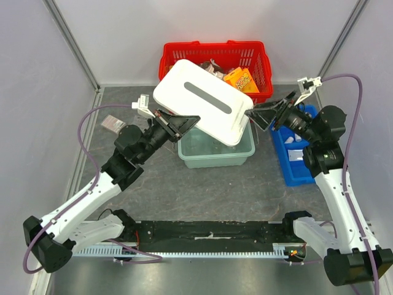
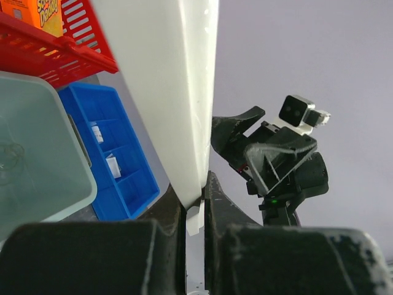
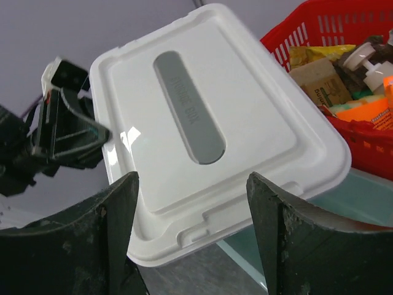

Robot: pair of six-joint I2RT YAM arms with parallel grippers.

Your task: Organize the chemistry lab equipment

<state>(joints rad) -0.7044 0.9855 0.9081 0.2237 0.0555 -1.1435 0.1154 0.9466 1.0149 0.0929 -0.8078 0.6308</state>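
Observation:
A white lid [image 1: 206,101] with a grey oval label hangs tilted over a pale green bin [image 1: 215,163]. My left gripper [image 1: 184,123] is shut on the lid's left edge, and in the left wrist view its fingers pinch the lid's [image 2: 166,92] rim at the left gripper [image 2: 195,203]. My right gripper [image 1: 256,115] stands open at the lid's right edge. In the right wrist view the lid [image 3: 209,123] lies just beyond the spread right gripper [image 3: 191,184], unpinched. Small white vials [image 2: 113,166] sit in a blue tray [image 1: 293,175]. A flat clear packet [image 1: 112,121] lies at the left.
A red basket [image 1: 215,50] holding orange and yellow sponge packs [image 1: 241,78] stands against the back wall, right behind the bin. The blue tray [image 2: 123,184] lies right of the bin, under my right arm. Grey walls close in both sides.

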